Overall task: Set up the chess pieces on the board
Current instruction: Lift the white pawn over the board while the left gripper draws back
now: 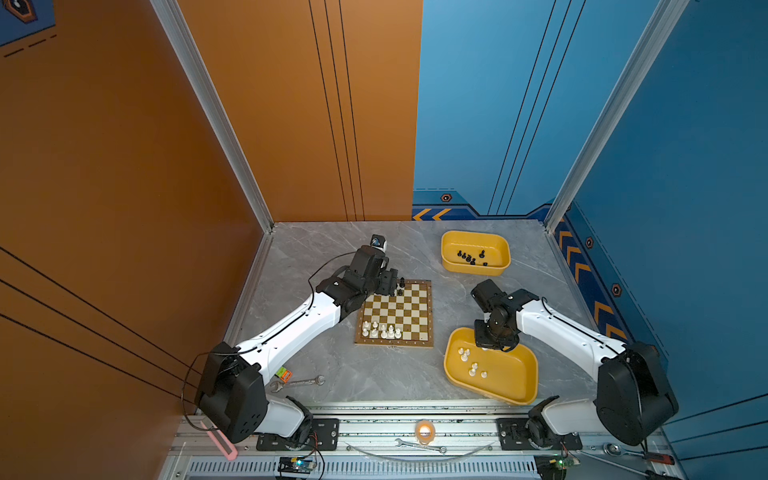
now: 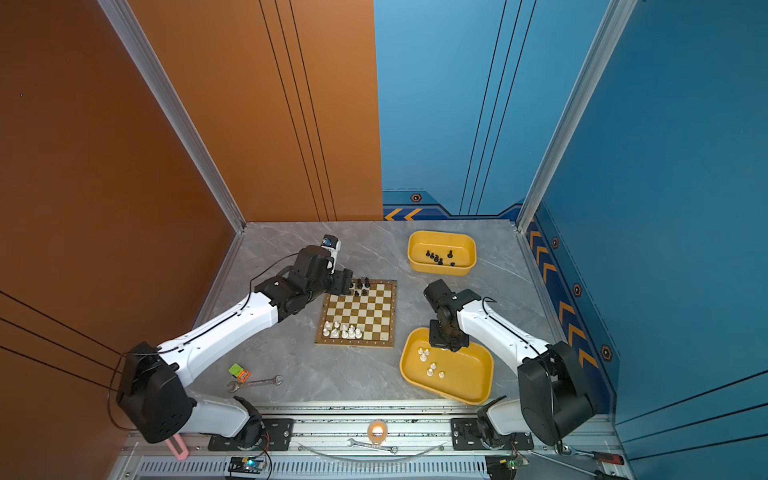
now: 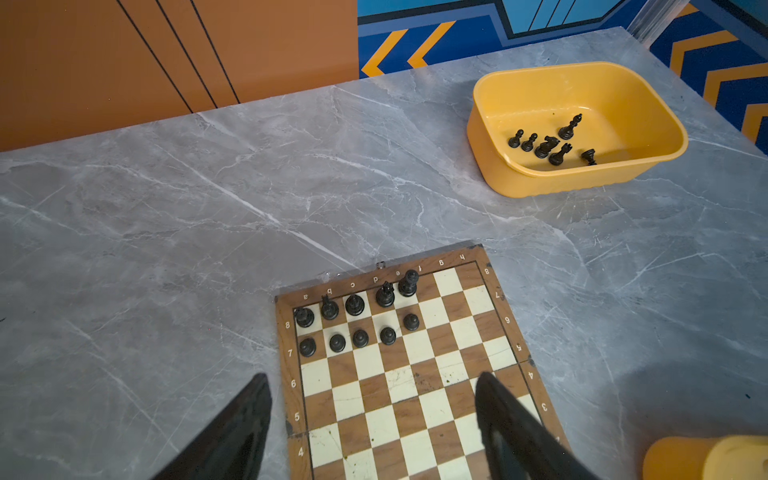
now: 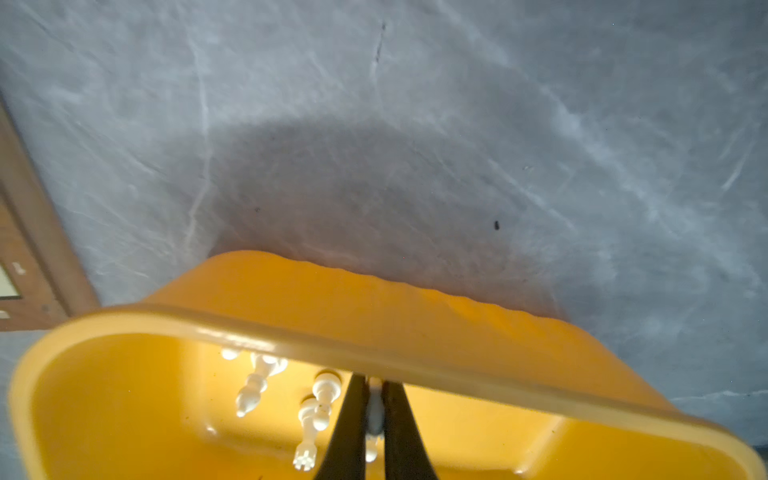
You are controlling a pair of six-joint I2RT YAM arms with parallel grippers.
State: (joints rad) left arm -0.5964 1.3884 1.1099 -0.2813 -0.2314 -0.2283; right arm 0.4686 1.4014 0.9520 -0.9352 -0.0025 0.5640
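The board lies mid-table. Two short rows of black chess pieces stand at its far left corner, and several white ones at its near left. My left gripper hovers open over the board near the black rows, with nothing between its fingers. My right gripper reaches down into the near yellow tray and is shut on a white piece. Other white pieces lie loose beside it. In both top views the right wrist hides those jaws.
A second yellow tray at the back right holds several black pieces. A wrench and a small green-orange item lie near the front left. Walls close in the table's left, back and right.
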